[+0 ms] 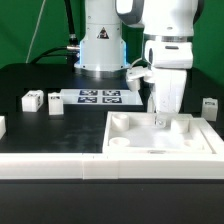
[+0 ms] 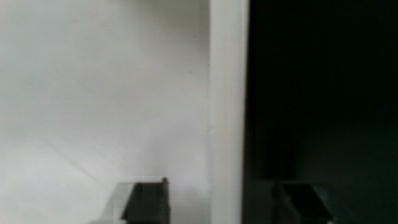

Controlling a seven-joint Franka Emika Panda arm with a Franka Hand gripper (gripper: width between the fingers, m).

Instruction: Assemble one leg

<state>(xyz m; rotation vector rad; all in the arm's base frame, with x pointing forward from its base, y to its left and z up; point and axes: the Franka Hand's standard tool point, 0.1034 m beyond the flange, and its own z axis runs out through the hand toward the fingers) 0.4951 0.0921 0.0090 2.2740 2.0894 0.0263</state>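
The wide white tray-like piece lies at the front right of the black table. My gripper points straight down at its far rim. In the wrist view my gripper is open, with one dark fingertip over the white piece and the other over the black table. The rim runs between them, touching neither. Small white tagged legs stand apart from the gripper: two at the exterior view's left and one at its right.
The marker board lies behind the tray, in front of the arm's base. Another white part is cut off at the exterior view's left edge. A green backdrop stands behind the table.
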